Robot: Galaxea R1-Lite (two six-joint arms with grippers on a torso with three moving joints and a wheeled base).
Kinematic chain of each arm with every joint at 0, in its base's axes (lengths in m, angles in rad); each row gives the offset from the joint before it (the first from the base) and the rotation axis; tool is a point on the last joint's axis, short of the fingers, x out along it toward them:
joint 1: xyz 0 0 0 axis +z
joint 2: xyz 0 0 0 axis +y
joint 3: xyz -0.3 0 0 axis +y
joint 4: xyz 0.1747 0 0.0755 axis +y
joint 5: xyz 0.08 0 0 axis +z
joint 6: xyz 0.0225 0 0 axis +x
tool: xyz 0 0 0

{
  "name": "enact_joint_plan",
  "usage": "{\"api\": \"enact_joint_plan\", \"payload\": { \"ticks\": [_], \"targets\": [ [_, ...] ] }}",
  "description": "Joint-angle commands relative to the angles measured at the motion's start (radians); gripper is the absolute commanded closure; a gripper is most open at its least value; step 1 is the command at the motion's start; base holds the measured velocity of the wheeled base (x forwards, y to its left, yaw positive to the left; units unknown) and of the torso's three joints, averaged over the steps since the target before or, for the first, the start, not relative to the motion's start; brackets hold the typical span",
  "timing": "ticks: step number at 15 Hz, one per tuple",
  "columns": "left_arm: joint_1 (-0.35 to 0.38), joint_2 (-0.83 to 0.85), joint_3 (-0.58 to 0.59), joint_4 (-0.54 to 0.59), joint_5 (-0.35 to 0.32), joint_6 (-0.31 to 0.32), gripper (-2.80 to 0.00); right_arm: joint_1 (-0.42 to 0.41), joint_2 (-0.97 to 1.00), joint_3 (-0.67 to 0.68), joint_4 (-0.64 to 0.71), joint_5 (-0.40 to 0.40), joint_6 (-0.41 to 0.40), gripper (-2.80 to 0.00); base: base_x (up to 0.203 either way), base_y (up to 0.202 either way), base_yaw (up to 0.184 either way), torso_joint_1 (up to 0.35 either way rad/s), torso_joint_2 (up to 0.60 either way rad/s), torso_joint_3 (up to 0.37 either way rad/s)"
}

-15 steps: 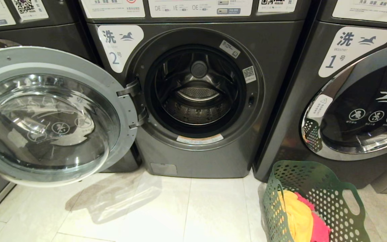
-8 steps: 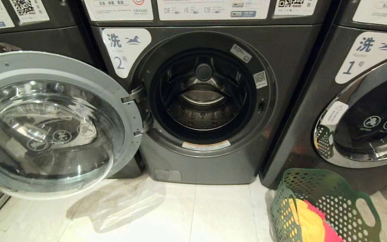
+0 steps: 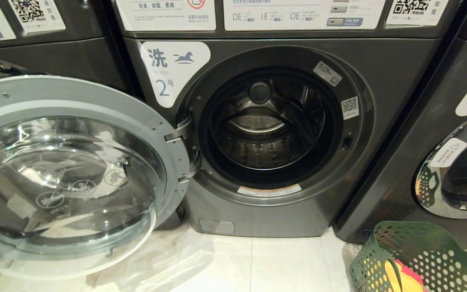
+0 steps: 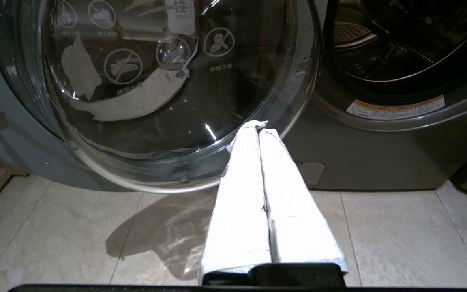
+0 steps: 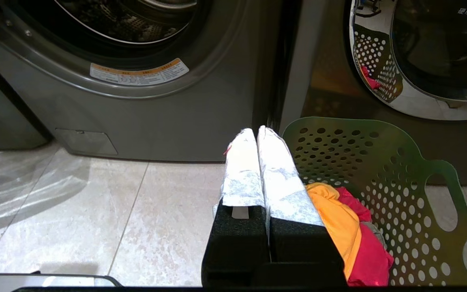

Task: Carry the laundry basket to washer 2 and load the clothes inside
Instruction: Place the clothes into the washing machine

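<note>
So basket [image 3: 424, 259] is parked by washer 2 [image 3: 274, 129], door wide open, but clothes [image 5: 351, 239] aren't loaded and both grippers, left [image 4: 258, 129] and right [image 5: 256, 132], are pinched shut, empty.

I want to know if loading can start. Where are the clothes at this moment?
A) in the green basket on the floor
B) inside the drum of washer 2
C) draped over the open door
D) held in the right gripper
A: the clothes lie in the laundry basket on the floor by washer 2, whose drum looks empty.
</note>
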Motion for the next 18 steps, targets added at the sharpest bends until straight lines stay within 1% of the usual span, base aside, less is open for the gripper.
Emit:
{"api": "enact_joint_plan", "payload": {
  "ticks": [1,18],
  "targets": [
    [0.0,0.0,0.04,0.0,0.002,0.0,0.0,0.0,0.0,0.0,0.0,0.0,0.001,0.0,0.0,0.0,0.0,0.0,0.0,0.0],
    [0.0,0.002,0.04,0.002,0.002,0.005,0.0,0.0,0.0,0.0,0.0,-0.002,0.007,0.0,0.0,0.0,0.0,0.0,0.0,-0.002]
  ]
}}
